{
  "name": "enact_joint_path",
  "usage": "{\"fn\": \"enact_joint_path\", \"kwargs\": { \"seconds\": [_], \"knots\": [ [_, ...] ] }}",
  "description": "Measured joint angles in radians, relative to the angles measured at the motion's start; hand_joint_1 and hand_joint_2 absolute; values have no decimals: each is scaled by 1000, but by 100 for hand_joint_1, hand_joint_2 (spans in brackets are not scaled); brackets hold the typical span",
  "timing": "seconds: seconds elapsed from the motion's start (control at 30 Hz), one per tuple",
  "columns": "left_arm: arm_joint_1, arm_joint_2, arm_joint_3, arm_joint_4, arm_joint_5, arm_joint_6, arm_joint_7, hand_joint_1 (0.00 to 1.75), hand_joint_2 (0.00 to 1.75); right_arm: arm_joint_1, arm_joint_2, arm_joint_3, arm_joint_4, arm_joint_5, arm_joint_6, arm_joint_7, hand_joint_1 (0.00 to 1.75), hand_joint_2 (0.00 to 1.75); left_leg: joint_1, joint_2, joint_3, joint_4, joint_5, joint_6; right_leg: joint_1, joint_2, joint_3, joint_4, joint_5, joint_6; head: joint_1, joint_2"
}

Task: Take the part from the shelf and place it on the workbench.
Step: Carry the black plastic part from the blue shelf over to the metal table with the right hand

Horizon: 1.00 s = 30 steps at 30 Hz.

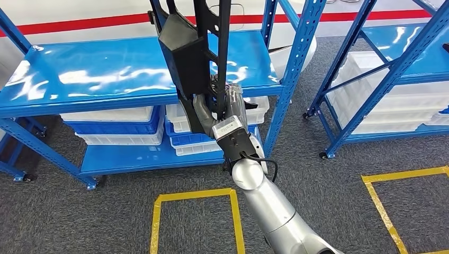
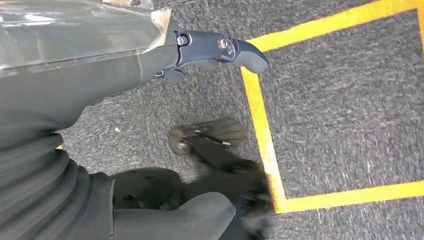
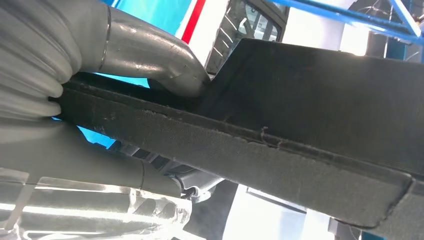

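One long black part (image 1: 190,53), its top cut off by the frame, stands upright before the blue shelf (image 1: 106,79), gripped low by the right hand (image 1: 225,108); the left hand (image 2: 220,50) hangs empty, fingers apart.

i count one black part (image 1: 190,47), held up in my right hand (image 1: 225,108). three blue shelf racks: one ahead (image 1: 106,74), one off to the right (image 1: 402,47), one at the left edge. on the floor, two yellow tape squares (image 1: 196,211) (image 1: 407,206). white bins (image 1: 114,114) and blue ones (image 1: 116,128) sit stacked under the shelves; i cannot tell how many.
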Motion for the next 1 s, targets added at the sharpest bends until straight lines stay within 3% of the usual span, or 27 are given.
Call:
{"fn": "enact_joint_path", "kwargs": {
  "seconds": [0.07,0.17,0.2,0.27,0.33,0.37,0.4,0.47,0.53,0.57,0.63,0.7,0.73,0.8,0.87,0.9,0.93,1.0],
  "knots": [
    [-2,0,0,0,0,-1,-10,0,175,1,1,1,-1,3,0,-10,175,175,-6,-1,49,-78,-28,12,4,-3,-13,10,8,13,1,0],
    [-1,0,1,0,-2,-1,-22,0,175,1,0,4,-1,8,-1,-21,175,175,-14,-3,44,-91,-16,49,6,-6,-17,11,19,33,5,0],
    [0,0,1,0,-2,-1,-25,0,175,1,-1,5,-1,10,-1,-22,175,175,-14,-4,39,-94,-5,61,6,-5,-28,26,8,34,6,0],
    [0,0,2,0,-2,0,-28,0,175,1,-2,7,-1,11,0,-23,175,175,-14,-7,23,-99,16,77,4,0,-69,117,-53,23,8,0],
    [2,1,2,0,-2,1,-30,0,175,3,-5,9,0,11,0,-23,175,175,-16,-15,-1,-98,34,82,4,4,-115,250,-123,15,10,0],
    [3,0,2,0,-2,2,-31,0,175,4,-7,10,0,11,0,-23,175,175,-17,-20,-13,-98,42,81,5,6,-121,289,-142,17,10,0],
    [4,0,3,0,-2,2,-31,0,175,5,-8,12,0,11,0,-23,175,175,-18,-27,-23,-97,50,79,5,8,-107,290,-147,22,11,0],
    [6,0,4,0,-2,3,-32,0,175,4,-8,15,0,11,1,-23,175,175,-20,-43,-39,-97,65,73,5,20,-18,176,-124,31,11,0],
    [7,-1,4,0,-1,4,-34,0,175,2,-7,18,1,11,1,-24,175,175,-25,-58,-51,-95,77,63,9,44,66,43,-101,28,11,0],
    [7,-1,5,0,-1,4,-35,0,175,1,-7,19,1,11,2,-25,175,175,-26,-64,-54,-95,82,57,12,51,84,10,-95,23,11,0],
    [10,-1,6,1,0,3,-36,0,175,0,-6,21,1,11,3,-26,175,175,-24,-76,-58,-100,92,43,15,43,87,-1,-87,10,10,0],
    [15,0,8,1,0,3,-36,0,175,-2,-1,25,2,12,4,-28,175,175,-21,-68,-68,-88,84,34,6,27,90,-6,-75,-5,8,0],
    [16,0,9,2,0,3,-36,0,175,-3,2,26,3,12,4,-29,175,175,-20,-53,-82,-58,63,30,1,18,91,-9,-69,-13,5,0],
    [17,0,13,2,1,3,-36,0,175,-2,5,29,6,14,4,-33,175,175,-18,-20,-130,56,-8,22,0,0,87,-10,-63,-23,0,0],
    [18,-1,16,3,3,2,-35,0,175,1,5,32,10,15,6,-35,175,175,-15,-8,-172,162,-54,13,3,-22,83,-9,-62,-24,-1,0],
    [18,-1,17,3,5,2,-35,0,175,2,5,34,13,15,6,-36,175,175,-12,-4,-171,172,-52,10,4,-32,82,-8,-63,-24,-1,0],
    [19,-1,19,3,7,2,-35,0,175,3,5,35,15,16,7,-36,175,175,-9,2,-151,146,-35,6,4,-42,82,-7,-63,-24,-2,0],
    [18,-1,21,3,10,2,-35,0,175,2,5,39,18,16,7,-37,175,175,-6,35,-73,21,17,4,5,-58,82,-4,-66,-19,-3,0]
  ]
}}
